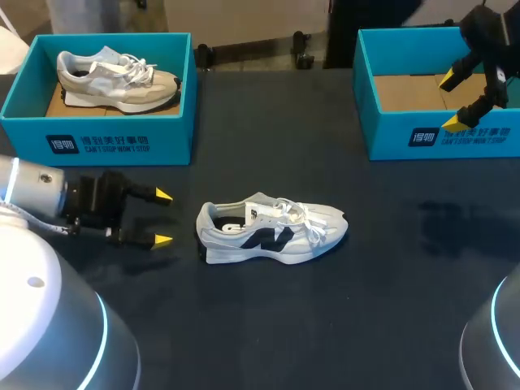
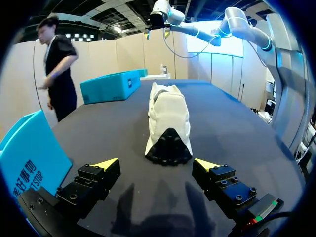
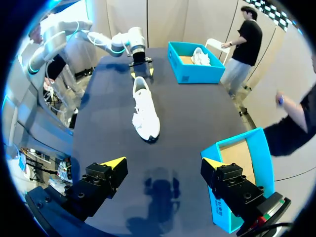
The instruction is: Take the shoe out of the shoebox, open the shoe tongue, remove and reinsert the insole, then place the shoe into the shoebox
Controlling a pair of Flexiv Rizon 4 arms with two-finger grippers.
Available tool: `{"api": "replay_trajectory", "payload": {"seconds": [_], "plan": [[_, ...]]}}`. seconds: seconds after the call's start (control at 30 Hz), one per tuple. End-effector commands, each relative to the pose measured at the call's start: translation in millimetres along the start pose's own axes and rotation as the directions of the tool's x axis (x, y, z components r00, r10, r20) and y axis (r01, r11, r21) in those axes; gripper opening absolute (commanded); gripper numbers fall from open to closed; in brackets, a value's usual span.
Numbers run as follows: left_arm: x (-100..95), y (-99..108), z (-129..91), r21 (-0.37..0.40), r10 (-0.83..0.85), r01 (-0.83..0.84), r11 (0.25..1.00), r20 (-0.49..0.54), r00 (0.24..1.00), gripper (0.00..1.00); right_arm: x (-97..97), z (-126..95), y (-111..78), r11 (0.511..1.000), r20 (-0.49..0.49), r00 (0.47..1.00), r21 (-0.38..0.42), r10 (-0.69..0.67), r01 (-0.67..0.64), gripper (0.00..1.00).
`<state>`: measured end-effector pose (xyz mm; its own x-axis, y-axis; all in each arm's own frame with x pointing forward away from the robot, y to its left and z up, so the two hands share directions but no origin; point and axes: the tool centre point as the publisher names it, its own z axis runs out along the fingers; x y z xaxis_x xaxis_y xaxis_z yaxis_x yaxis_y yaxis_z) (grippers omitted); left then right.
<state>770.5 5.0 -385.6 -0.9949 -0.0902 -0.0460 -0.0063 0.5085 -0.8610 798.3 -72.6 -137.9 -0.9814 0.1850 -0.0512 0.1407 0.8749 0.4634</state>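
the white shoe (image 1: 272,231) stood on its sole near the middle of the dark worktop (image 1: 366,317), outside either box, its heel turned toward the left edge and its toe toward the right. the tongue and laces lay loose over the top.

the left fingers (image 1: 163,196) were held low by the left edge, spread wide and gripping nothing, their yellow tips pointing at the heel but well short of it.

the right fingers (image 1: 448,80) hung above the near wall of the empty shoebox (image 1: 390,134) at the far right corner, also parted with nothing between them. only brown card showed on that box's floor.

at the far left corner sat a second shoebox (image 1: 97,138), and in it lay a grey shoe (image 1: 118,79).
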Motion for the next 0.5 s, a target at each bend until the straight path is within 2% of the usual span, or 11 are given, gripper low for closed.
{"api": "replay_trajectory", "payload": {"seconds": [0.03, 0.5], "plan": [[1.6, 1, 2, 0.009, -0.009, 0.009, 1.0, 0.014, 1.0, 1.0, -1.3, 1, 0.8, 1.0, -0.002, 1.0, 0.003, 0.001, -0.001, 1.0], [2.3, -6, 34, 0.049, -0.023, 0.023, 0.999, -0.003, 1.0, 1.0, -1.3, 1, 0.8, 1.0, -0.002, 1.0, 0.003, 0.001, -0.001, 1.0]]}}
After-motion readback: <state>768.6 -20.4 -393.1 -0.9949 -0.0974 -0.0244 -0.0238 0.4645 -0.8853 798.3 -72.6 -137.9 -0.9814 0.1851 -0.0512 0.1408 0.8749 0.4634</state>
